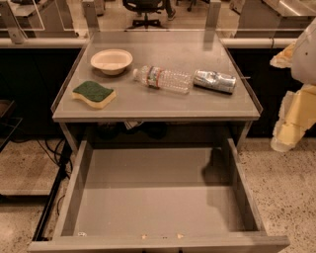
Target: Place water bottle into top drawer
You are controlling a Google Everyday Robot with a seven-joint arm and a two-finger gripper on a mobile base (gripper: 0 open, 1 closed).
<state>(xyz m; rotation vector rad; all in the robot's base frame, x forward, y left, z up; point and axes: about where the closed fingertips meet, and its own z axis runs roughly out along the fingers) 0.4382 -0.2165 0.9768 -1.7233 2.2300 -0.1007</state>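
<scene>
The water bottle (163,78) lies on its side on the grey table top (148,106), cap to the left, with a red-and-green label band near the cap. The top drawer (148,197) is pulled out below the table, with a bare grey floor. My gripper (289,126) is at the right edge of the view, beside the table's right side and well away from the bottle. It holds nothing that I can see.
A shiny silver can (214,81) lies just right of the bottle. A cream bowl (111,61) stands at the back left. A green-and-yellow sponge (94,94) lies at the front left. A rail and an office chair (144,10) are behind the table.
</scene>
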